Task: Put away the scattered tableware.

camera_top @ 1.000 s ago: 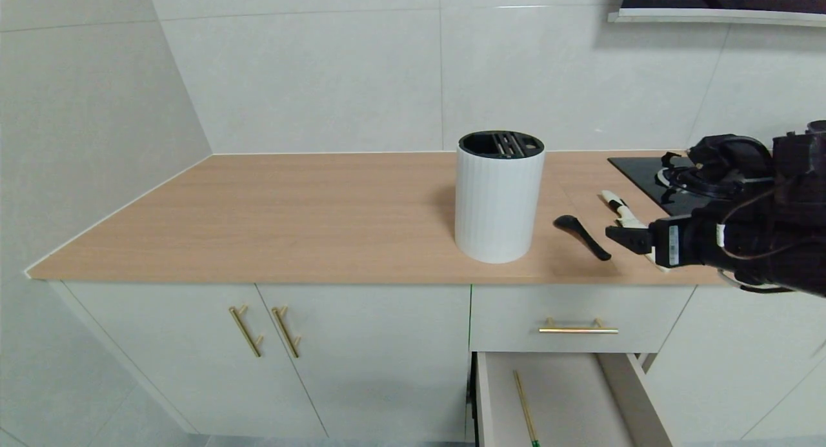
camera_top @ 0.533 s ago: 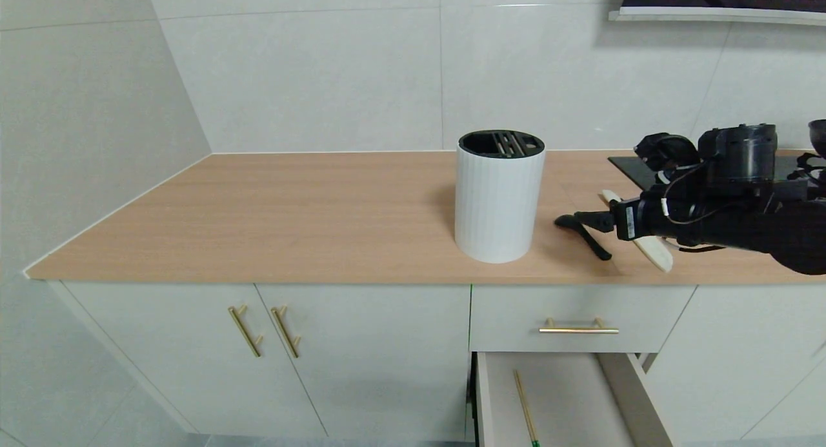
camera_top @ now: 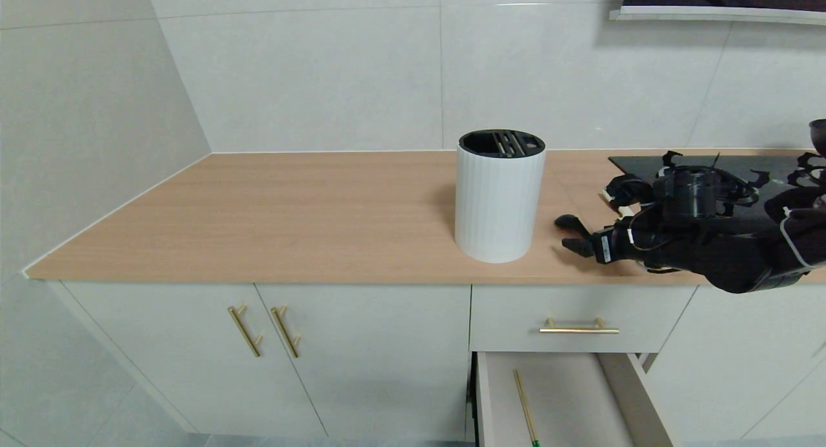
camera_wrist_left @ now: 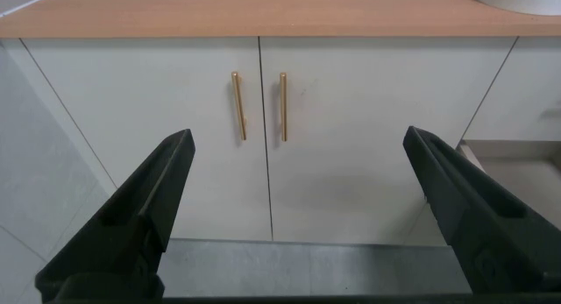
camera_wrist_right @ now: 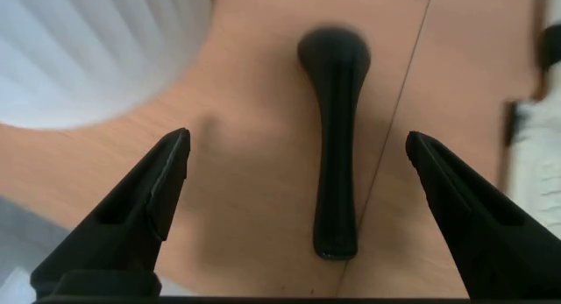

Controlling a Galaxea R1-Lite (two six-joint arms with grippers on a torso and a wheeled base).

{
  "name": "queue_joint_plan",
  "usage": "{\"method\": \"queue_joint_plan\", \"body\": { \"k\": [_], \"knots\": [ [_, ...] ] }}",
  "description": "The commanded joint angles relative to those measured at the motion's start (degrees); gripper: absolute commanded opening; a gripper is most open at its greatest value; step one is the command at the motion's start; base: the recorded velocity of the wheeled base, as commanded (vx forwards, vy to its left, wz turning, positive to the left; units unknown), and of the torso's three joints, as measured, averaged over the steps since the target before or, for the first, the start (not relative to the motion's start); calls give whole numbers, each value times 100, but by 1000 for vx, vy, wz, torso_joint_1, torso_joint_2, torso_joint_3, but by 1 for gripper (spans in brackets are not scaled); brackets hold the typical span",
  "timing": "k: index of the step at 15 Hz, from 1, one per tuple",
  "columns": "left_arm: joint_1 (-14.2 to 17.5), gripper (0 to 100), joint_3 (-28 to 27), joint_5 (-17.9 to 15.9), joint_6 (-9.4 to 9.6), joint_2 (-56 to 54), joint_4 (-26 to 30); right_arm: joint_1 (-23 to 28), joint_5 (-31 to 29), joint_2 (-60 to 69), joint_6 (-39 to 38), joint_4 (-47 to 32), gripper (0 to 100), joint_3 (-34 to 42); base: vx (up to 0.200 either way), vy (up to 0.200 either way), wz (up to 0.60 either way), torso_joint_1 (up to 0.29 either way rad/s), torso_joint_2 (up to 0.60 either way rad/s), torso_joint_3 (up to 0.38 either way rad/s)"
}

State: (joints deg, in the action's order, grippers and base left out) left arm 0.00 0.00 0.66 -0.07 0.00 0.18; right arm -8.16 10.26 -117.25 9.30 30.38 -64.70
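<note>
The black spoon (camera_wrist_right: pixel 333 137) lies flat on the wooden counter (camera_top: pixel 322 215), just beside the white ribbed holder (camera_top: pixel 499 205) on its right side, apart from it and not touching. In the head view its rounded end (camera_top: pixel 569 222) shows, and the handle goes under the arm.

The right gripper (camera_wrist_right: pixel 298 142) hangs over this spoon with the jaws spread wide — one finger on each side of the handle, neither touching it as far as I can judge. One second ago the gripper was further to the right, and half a second ago it was higher; it has now come across toward the holder and down close to the counter. To me this means the approach is nearly complete. What remains is a small descent and then the closing on the handle.

A pale utensil (camera_wrist_right: pixel 536 155) lies near the spoon, on the side away from the holder, so the closing must catch the spoon only.

Below the counter, a drawer (camera_top: pixel 619 395) stands open with one chopstick (camera_top: pixel 524 402) inside — perhaps the place for the tableware, though the holder is possible too.

The left gripper (camera_wrist_left: pixel 298 136) is also wide open and empty, low in front of the cabinet doors (camera_wrist_left: pixel 263 146).
</note>
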Motion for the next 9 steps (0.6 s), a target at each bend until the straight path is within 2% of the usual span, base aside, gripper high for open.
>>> {"method": "queue_joint_plan", "body": {
  "k": [1,9],
  "knots": [
    [0,100,0,4,-1,0,-1,25,2,-158,1,-6,100,-8,0,0,0,0,0,0],
    [0,100,0,-4,-1,0,-1,200,2,-386,-42,21,100,-280,0,0,0,0,0,0]
  ]
}}
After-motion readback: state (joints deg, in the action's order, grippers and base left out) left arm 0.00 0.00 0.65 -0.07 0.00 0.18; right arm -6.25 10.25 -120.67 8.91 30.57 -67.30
